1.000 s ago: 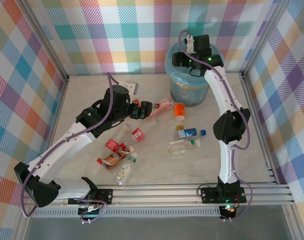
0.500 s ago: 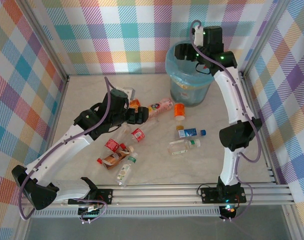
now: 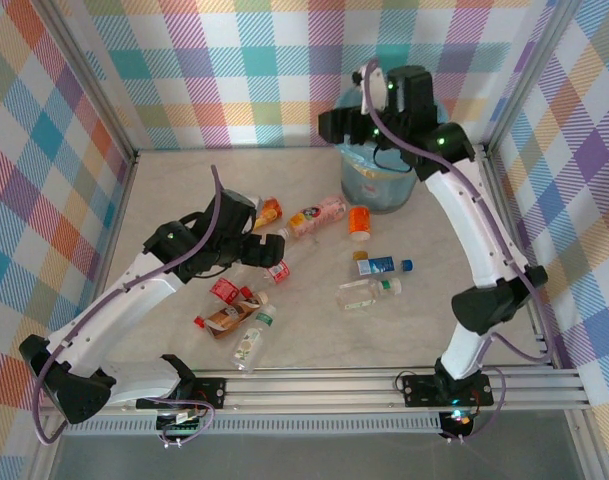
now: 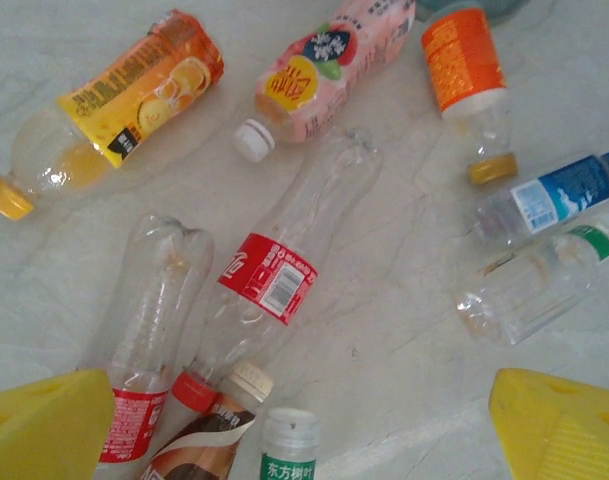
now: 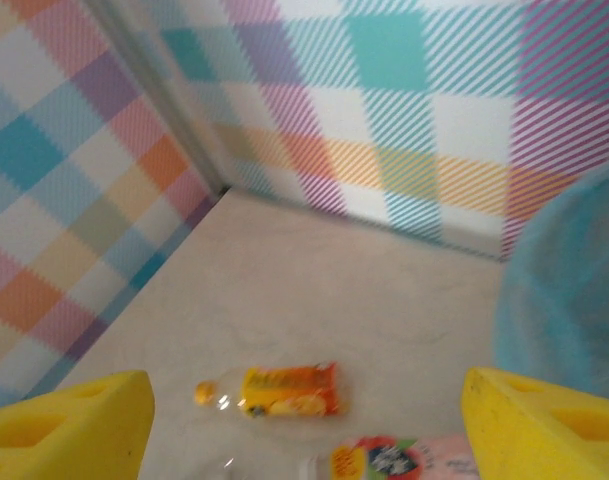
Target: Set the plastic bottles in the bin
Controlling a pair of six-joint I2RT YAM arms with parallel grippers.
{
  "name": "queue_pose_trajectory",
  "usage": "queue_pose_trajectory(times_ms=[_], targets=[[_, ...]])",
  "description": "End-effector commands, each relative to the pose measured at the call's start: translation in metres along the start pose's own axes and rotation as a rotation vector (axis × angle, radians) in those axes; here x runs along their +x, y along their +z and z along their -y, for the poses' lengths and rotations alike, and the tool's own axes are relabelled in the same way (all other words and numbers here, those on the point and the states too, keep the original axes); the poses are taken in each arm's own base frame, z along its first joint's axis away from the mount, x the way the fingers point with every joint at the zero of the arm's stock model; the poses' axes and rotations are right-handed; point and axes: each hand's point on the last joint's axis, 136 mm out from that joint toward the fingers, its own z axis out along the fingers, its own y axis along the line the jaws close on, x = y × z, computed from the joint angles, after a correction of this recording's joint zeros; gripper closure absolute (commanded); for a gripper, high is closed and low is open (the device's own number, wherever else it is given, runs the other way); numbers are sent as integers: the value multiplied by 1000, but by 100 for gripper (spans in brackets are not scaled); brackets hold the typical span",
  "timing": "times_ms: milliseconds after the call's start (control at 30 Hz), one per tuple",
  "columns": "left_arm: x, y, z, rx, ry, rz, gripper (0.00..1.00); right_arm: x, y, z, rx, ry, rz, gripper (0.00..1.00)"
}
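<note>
Several plastic bottles lie loose on the table. An orange-labelled one point(image 3: 267, 210) point(image 4: 124, 95) point(image 5: 284, 390) and a pink-labelled one point(image 3: 319, 213) point(image 4: 324, 65) point(image 5: 404, 460) lie near the middle. A clear red-labelled bottle point(image 3: 276, 270) point(image 4: 274, 280) lies below them. My left gripper point(image 3: 259, 250) point(image 4: 299, 430) hangs open above it, with nothing between its fingers. The bin point(image 3: 379, 182) point(image 5: 569, 290) stands at the back right, lined with a blue bag. My right gripper point(image 3: 336, 128) point(image 5: 304, 420) is open and empty, up in the air just left of the bin.
More bottles: orange-labelled with a yellow cap point(image 3: 359, 222), blue-labelled point(image 3: 382, 265), clear with a green cap point(image 3: 367, 292), and a cluster of red, brown and green-labelled ones point(image 3: 234, 315) at the near left. Checked walls close in the back and both sides.
My right gripper has swung from over the bin to its left side. My left gripper has drawn back toward the near left, uncovering the orange-labelled bottle.
</note>
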Motion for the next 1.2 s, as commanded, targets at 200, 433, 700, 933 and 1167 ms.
queue_pose_trajectory(times_ms=[200,433,700,933,1167], targets=[[22,53,-18,-117,196,-105,4,90,-8,-23,-128,35,-96,22],[21,121,-21,-158,303,-182,6,147,-49,-12,-54,81,-174,21],[47,180,-23,-103,336,-379,11,173,-90,8,81,68,-151,18],[69,200,-22,-80,324,-464,14,172,-92,14,116,38,-138,18],[80,210,-21,-68,310,-502,18,177,-85,14,107,40,-175,17]])
